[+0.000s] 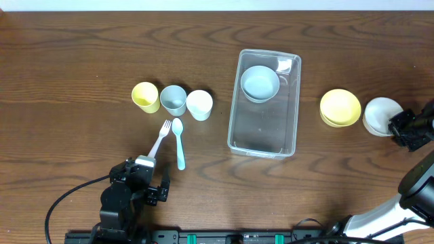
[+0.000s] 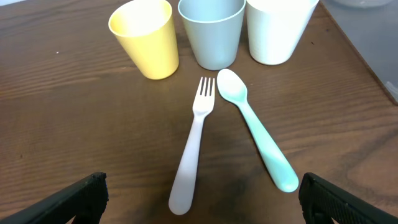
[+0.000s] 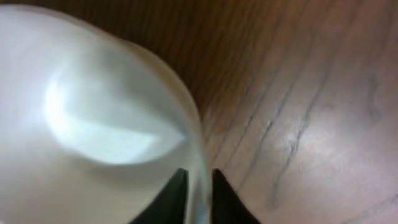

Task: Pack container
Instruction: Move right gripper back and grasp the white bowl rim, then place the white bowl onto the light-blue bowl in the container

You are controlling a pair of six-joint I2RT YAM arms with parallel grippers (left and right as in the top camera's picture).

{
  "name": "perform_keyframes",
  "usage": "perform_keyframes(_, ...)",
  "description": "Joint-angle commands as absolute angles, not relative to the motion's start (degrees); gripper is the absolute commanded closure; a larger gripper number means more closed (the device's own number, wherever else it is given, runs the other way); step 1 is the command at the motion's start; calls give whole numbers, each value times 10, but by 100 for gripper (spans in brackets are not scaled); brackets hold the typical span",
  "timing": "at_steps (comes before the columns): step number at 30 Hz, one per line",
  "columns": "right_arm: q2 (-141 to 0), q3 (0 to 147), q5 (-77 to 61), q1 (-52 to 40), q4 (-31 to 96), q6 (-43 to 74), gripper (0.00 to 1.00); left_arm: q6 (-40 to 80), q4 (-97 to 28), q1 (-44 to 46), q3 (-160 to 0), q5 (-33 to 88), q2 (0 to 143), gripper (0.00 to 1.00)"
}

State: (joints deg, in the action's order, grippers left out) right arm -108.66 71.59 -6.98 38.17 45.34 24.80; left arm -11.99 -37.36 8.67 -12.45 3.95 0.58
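Note:
The clear container lies mid-table with a grey bowl in its far end. A yellow bowl and a white bowl sit to its right. My right gripper is shut on the white bowl's rim, one finger inside and one outside. My left gripper is open and empty, just short of the handles of a white fork and a teal spoon. Yellow, grey and white cups stand beyond them.
The fork and spoon lie side by side in front of the three cups, left of the container. The table's front edge is close behind my left arm.

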Motion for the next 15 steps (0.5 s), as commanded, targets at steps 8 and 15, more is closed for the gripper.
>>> perform_keyframes(8,-874,741,-124,371,497,283,99,-117,-372,83,-123,41,3,2)
perform_keyframes(15,-690,762,-190,206,497,283,99,-117,-372,83,-123,41,3,2)
